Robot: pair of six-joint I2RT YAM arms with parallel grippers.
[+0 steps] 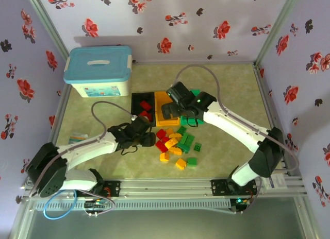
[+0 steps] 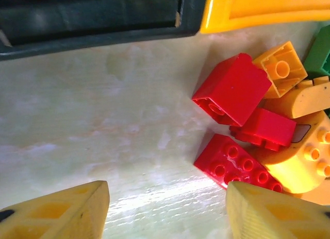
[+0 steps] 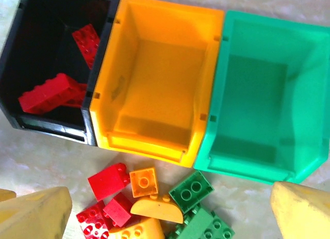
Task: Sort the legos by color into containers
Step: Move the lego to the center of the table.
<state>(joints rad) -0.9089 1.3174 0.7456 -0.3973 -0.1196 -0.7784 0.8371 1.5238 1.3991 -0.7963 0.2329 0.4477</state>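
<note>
I take the orange bin as my marker. The black bin sits touching its left wall and the green bin touching its right, all three in a row.

The job is barely begun, as I judge it. The black bin holds a few red bricks. I count two, perhaps three, but the dark interior makes that hard to settle. From the right wrist camera the orange bin and the green bin both look bare inside.

Everything else waits in the pile of legos, which lies on the table just on the near side of the orange bin. Red pieces lie toward its left, green toward its right, and orange-yellow ones are mixed through and trail nearer to me. So I have most of the reds, and all the orange-yellow and green pieces I can see, left to sort.

My left gripper hangs low over bare table near and to the left of the orange bin, just in front of the black bin. Its jaws are apart with nothing between them, and a cluster of loose reds lies just to its right.

My right gripper hovers above the orange bin's near edge with its jaws spread wide and empty.

A loose red looks like the next pick for the left.
</note>
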